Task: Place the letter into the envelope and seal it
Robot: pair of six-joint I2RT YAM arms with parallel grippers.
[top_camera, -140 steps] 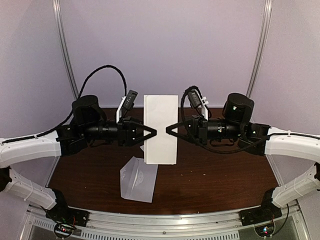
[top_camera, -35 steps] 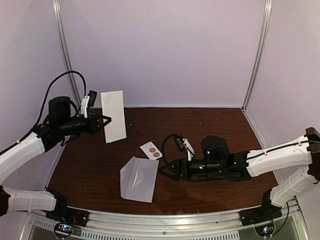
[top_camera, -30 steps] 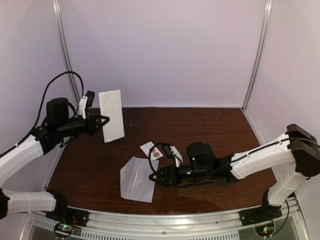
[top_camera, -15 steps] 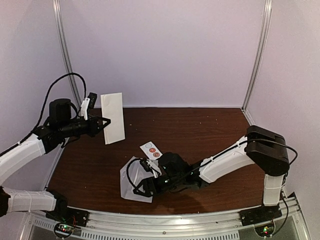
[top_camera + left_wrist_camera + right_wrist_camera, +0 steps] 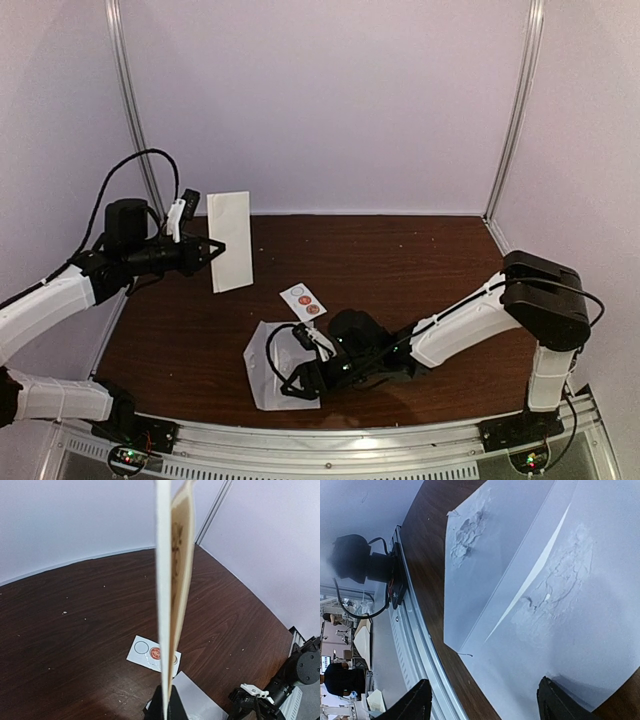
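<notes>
The envelope (image 5: 268, 362) lies flat on the tabletop (image 5: 430, 270), close to the front edge and a little left of centre. It is pale grey-white. In the right wrist view its paper (image 5: 545, 580) fills most of the picture, with two rough, wrinkled patches and a slanting flap edge running across it.

The right arm reaches low across the tabletop from the right side. Its tool (image 5: 288, 378) sits over the near right part of the envelope. In the right wrist view the tool (image 5: 487, 702) has its two fingers (image 5: 419, 702) spread wide, one on each side of the envelope's corner, and nothing is between them. Whether the fingers touch the paper cannot be told.

Just beyond the envelope, apart from it, lies a small white sticker strip (image 5: 303, 300) with round stickers. The left wrist view also shows this strip (image 5: 152, 653) flat on the dark wood.

Farther back on the left side, the left tool (image 5: 215, 247) is clamped on the left edge of the letter (image 5: 230, 240). It holds the white sheet upright in the air, well clear of the tabletop and well apart from the envelope. From the left wrist camera the letter (image 5: 167, 595) is seen edge-on, rising from the tool (image 5: 165, 707), and one of its layers looks tan with darker marks.
</notes>
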